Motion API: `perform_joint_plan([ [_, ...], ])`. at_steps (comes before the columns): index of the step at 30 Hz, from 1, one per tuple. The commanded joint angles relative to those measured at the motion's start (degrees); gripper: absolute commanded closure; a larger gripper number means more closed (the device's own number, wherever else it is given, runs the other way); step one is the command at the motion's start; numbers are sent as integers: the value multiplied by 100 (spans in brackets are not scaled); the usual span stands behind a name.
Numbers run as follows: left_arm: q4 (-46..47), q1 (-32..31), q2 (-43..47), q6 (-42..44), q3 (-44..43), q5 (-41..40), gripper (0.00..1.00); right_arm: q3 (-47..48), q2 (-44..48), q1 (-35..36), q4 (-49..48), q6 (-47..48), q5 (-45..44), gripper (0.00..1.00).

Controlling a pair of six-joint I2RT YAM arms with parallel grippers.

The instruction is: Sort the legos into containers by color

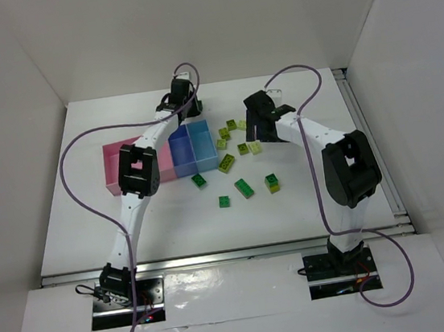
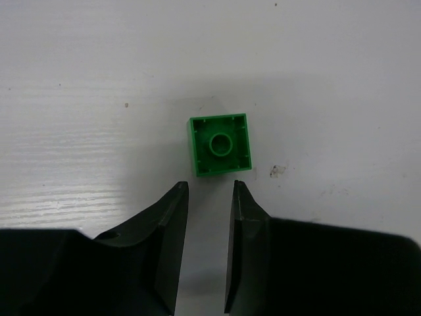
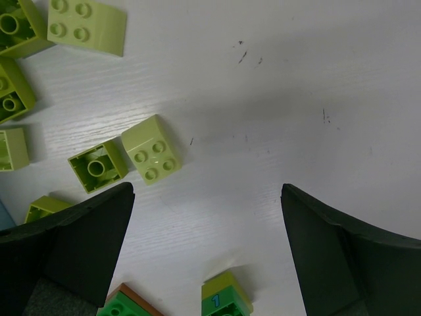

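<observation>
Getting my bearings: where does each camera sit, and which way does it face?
Top external: above, behind the bases, looking down on table, arms, bins, legos.
Left wrist: on its arm, down past its jaws at one dark green lego.
Right wrist: likewise, down between wide jaws at yellow-green legos.
Top and right wrist share those legos.

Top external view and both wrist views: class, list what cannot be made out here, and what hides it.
- Containers, top view: the left arm crosses the pink bins, hiding part of their insides.
- Dark green brick: shown whole only in the left wrist view; in the top view the same arm partly covers it.
- Numbered brick, right wrist view: cut off by the bottom edge.
</observation>
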State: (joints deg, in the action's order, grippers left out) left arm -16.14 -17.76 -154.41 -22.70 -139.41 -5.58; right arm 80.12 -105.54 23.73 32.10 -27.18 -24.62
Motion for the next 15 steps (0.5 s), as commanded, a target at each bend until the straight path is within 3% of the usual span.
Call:
perform_joint_plan([
  [1, 383, 9, 621, -42, 527, 172, 64, 285, 32, -35, -203, 72, -104, 0],
  [5, 384, 9, 833, -42, 529, 172, 57, 163, 95, -35, -257, 125, -51, 0],
  [10, 384, 9, 886, -155, 529, 277, 36, 162, 147, -35, -309, 125, 115, 0],
  [11, 384, 9, 886, -156, 477, 277, 28, 162, 200, -35, -309, 125, 116, 0],
  [15, 331, 9, 737, -314, 327, 330, 23, 214, 200, -35, -309, 125, 116, 0],
])
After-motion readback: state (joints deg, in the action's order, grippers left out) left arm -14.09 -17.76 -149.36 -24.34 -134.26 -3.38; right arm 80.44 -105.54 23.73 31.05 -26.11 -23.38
